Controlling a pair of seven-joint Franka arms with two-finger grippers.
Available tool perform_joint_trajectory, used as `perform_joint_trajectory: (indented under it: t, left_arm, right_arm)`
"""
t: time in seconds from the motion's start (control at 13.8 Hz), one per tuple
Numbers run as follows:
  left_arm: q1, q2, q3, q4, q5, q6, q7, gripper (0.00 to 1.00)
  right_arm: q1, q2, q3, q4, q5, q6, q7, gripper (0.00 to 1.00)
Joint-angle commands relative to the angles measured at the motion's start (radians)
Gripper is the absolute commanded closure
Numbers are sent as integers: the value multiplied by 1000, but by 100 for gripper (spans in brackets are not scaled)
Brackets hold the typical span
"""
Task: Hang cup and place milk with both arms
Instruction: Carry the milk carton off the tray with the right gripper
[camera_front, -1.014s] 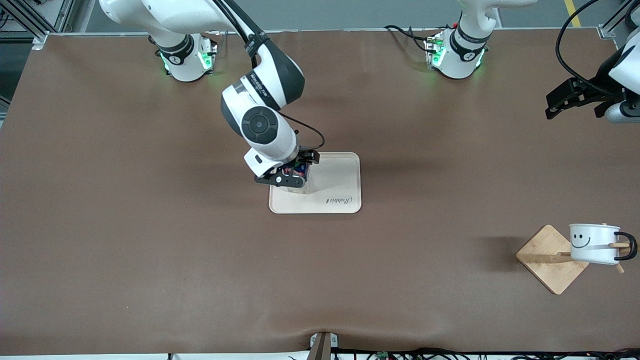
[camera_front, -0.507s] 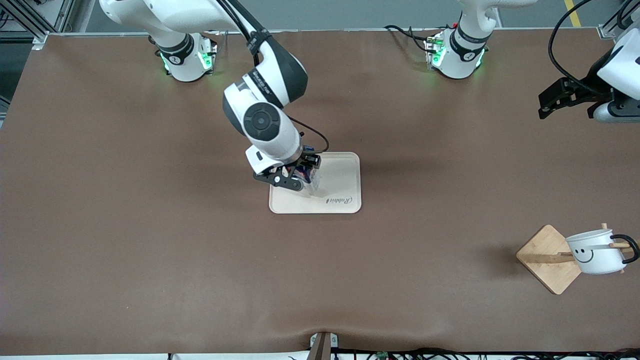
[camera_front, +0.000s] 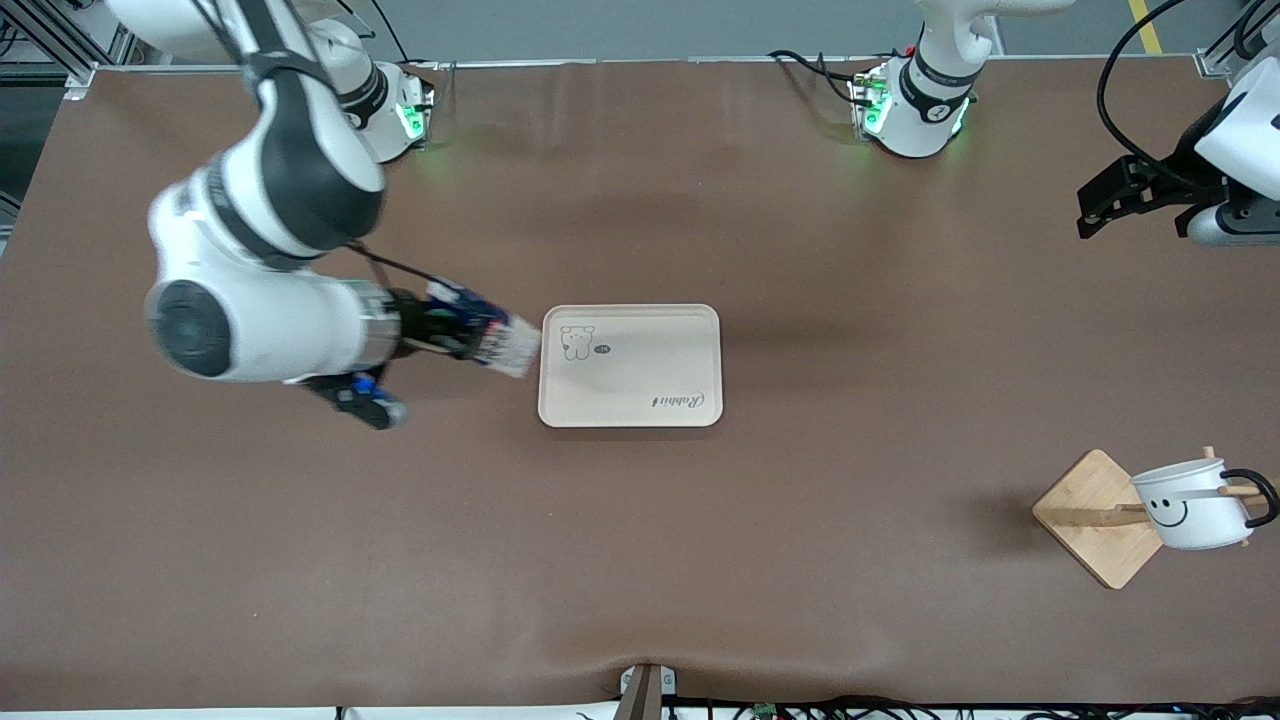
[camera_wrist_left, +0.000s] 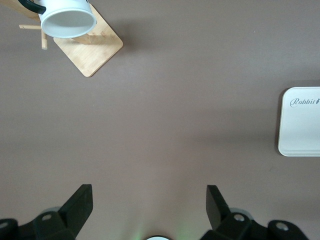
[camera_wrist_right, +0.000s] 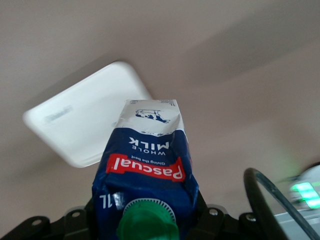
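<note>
Milk, a blue-bodied gable carton (camera_front: 495, 343), is riding tipped sideways, clamped in the right gripper (camera_front: 440, 328) beside the cream tray (camera_front: 640, 405); left gripper (camera_front: 1140, 195) is waiting spread open, holding nothing.

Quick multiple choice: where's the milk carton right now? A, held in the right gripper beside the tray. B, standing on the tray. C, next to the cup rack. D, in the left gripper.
A: the right gripper holds the milk carton tilted just off the bare tray.
</note>
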Motion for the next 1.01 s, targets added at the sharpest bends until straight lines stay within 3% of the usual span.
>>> perform_joint_trajectory:
  t: [0.0,0.22,0.43,0.94]
  left_arm:
    - [-1,-22,-3,-12,16,10,-14,0]
    - [-1,-23,-3,-12,16,11,-14,0]
    - [-1,-23,-3,-2,16,11,-13,0]
    - [2,-22,-8,-5,14,25,-10,0]
  right_arm:
    - [-66,-93,19,-116,-170,-46,-151,100]
    - [-217,-257,19,-438,-226,149,-435,100]
    - [-326,-259,19,-500,-308,211,-719,100]
    - [-436,-266,19,-756,-319,467,-913,100]
